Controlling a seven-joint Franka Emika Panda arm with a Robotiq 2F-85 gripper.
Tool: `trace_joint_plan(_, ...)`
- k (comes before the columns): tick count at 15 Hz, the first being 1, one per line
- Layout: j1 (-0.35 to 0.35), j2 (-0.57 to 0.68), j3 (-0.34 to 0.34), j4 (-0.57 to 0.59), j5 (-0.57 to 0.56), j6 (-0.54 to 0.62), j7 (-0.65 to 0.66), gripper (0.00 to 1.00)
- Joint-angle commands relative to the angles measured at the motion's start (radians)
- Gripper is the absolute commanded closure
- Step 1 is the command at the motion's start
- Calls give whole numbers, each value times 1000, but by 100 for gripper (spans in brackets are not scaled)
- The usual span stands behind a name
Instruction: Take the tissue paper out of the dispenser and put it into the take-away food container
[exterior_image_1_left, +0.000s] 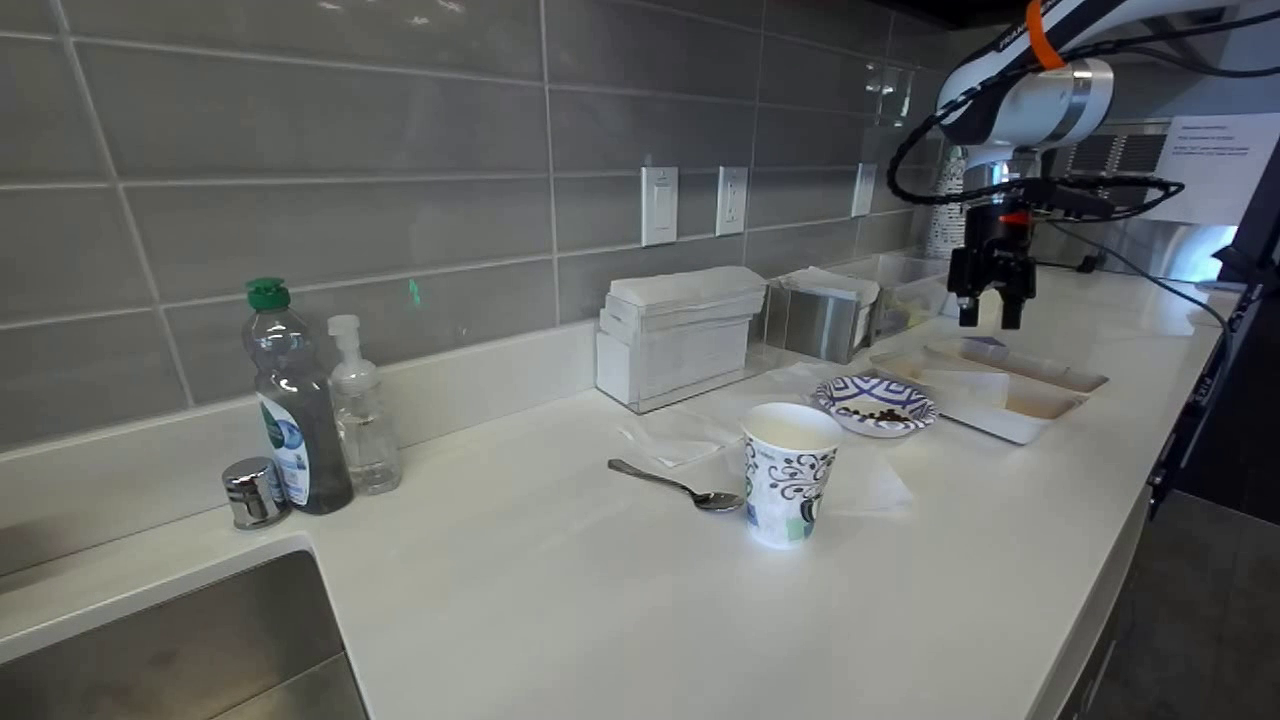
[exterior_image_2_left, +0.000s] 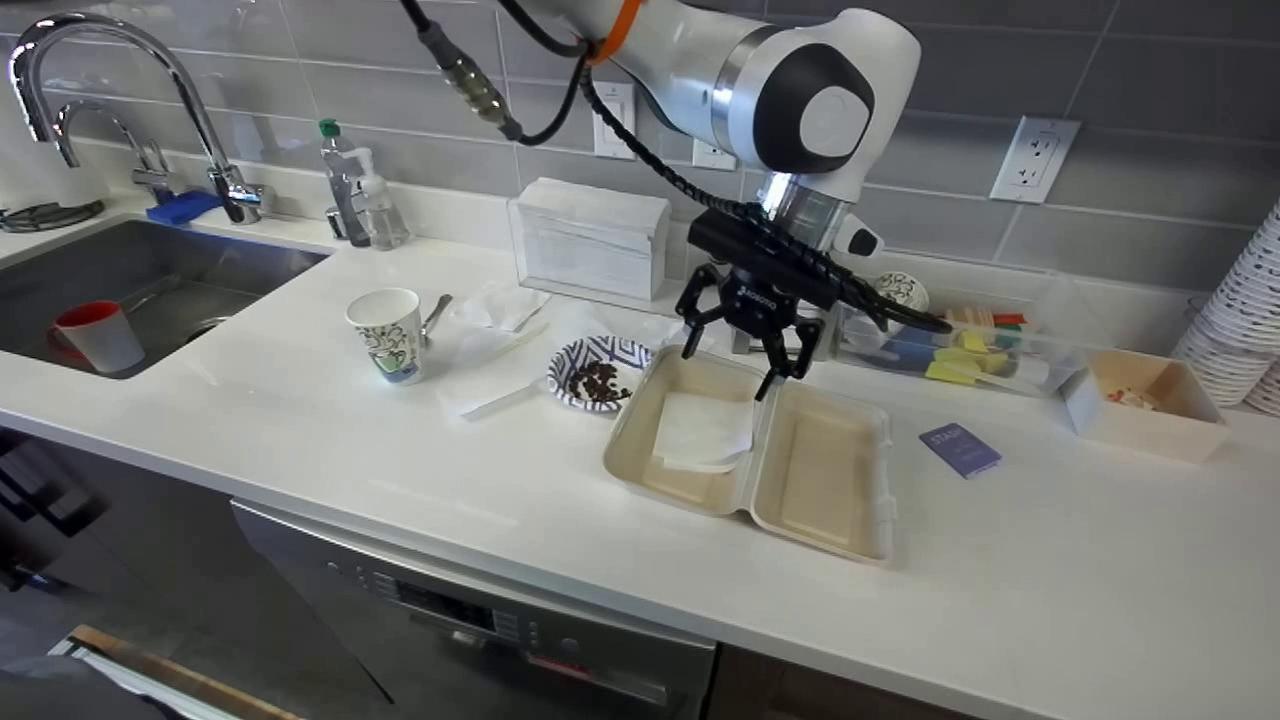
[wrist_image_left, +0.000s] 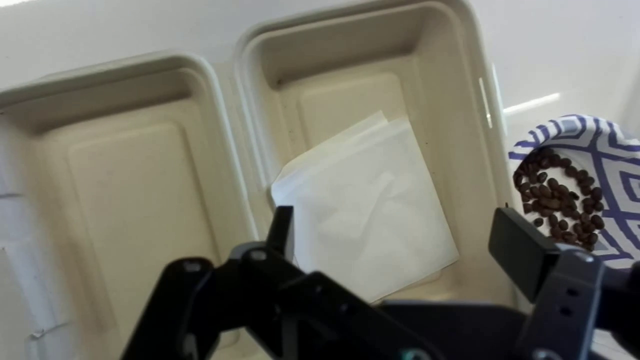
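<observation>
Gripper (wrist_image_left: 395, 235) gaped wide, holding nothing. In wrist view, tissue paper (wrist_image_left: 367, 215) lay below it, askew in the clamshell take-away container (wrist_image_left: 145, 190), in the compartment nearer the paper plate (wrist_image_left: 609, 181). Judged placement done; straight up looked my safest exit.

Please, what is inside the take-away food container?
White tissue paper lies in the compartment nearer the patterned plate, more than one layer showing. Whatever may be under it is covered and cannot be seen.
</observation>
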Motion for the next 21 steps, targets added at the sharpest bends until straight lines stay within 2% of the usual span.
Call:
trace_joint_plan(1,12,4,13,-46,-9,47,-40,0)
trace_joint_plan(4,14,27,24,-62,-14,74,-86,0)
trace_joint_plan(10,11,68,45,-118,-15,255,-151,0)
trace_joint_plan(14,12,78,57,-140,-18,270,-196,0)
trace_joint_plan(21,23,87,56,-151,-47,320,-187,0)
